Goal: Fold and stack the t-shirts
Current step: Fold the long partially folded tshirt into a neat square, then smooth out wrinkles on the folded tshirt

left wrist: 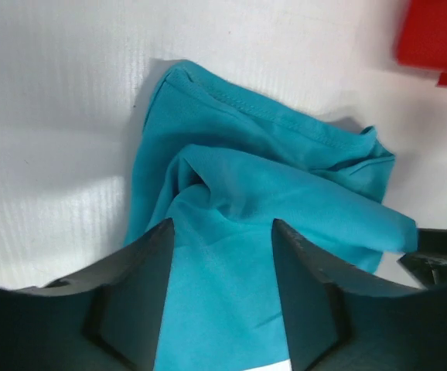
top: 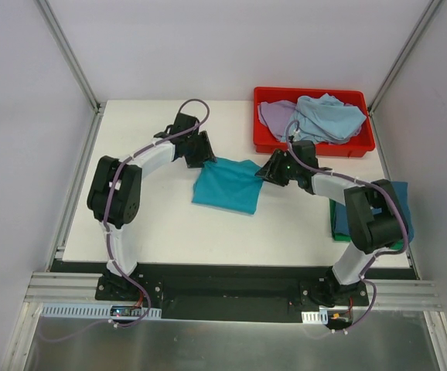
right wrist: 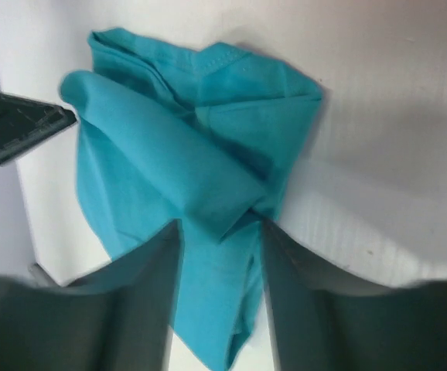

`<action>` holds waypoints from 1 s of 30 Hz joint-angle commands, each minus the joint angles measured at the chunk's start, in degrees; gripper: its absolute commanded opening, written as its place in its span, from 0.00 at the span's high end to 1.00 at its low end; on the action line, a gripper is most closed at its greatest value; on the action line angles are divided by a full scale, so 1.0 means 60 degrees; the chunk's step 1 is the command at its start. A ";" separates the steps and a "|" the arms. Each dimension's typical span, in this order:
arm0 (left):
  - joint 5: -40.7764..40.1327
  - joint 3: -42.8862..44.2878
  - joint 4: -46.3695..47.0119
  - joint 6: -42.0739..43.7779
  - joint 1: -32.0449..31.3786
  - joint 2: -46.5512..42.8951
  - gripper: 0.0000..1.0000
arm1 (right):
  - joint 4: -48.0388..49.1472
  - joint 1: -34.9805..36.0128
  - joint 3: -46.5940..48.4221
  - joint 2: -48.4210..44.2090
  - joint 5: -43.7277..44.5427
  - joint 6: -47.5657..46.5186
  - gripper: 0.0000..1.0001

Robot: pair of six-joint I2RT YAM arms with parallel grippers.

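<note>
A folded teal t-shirt [top: 227,185] lies on the white table between my two arms. My left gripper [top: 203,158] is at its far left corner, and in the left wrist view the left gripper [left wrist: 222,232] has its jaws apart over the teal cloth [left wrist: 270,178], which lies loose between them. My right gripper [top: 264,171] is at the far right corner. In its wrist view the right gripper [right wrist: 220,228] is open too, with a fold of the teal cloth [right wrist: 169,154] lying in the gap. A pale blue t-shirt [top: 332,116] and a lavender one [top: 274,116] are heaped in the tray.
The red plastic tray [top: 314,144] stands at the back right. A stack with a dark blue t-shirt [top: 403,205] over a green one [top: 337,220] lies at the right edge, partly under my right arm. Metal frame posts rise at the table's back corners.
</note>
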 commanded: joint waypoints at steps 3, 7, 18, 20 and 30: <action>0.0415 0.0476 0.0148 0.0299 0.0086 -0.0806 0.20 | -0.0036 -0.0026 0.0706 -0.0595 -0.0827 -0.0648 0.15; 0.0854 -0.0109 0.0236 0.0402 -0.0075 -0.1612 0.01 | -0.0959 0.0295 0.0210 -0.1679 -0.0373 -0.0971 0.04; 0.2293 0.0313 0.0881 0.0256 -0.0295 -0.0211 0.01 | -0.0024 0.0985 0.0923 -0.0338 -0.0989 -0.0854 0.04; 0.1956 0.0591 0.0881 0.0314 -0.0266 0.0273 0.01 | -0.0053 0.0941 0.1523 0.0439 -0.0899 -0.0971 0.04; 0.2453 0.0550 0.0851 -0.0154 -0.0017 0.1932 0.01 | -0.0668 0.0824 0.2977 0.3094 -0.0782 -0.0899 0.04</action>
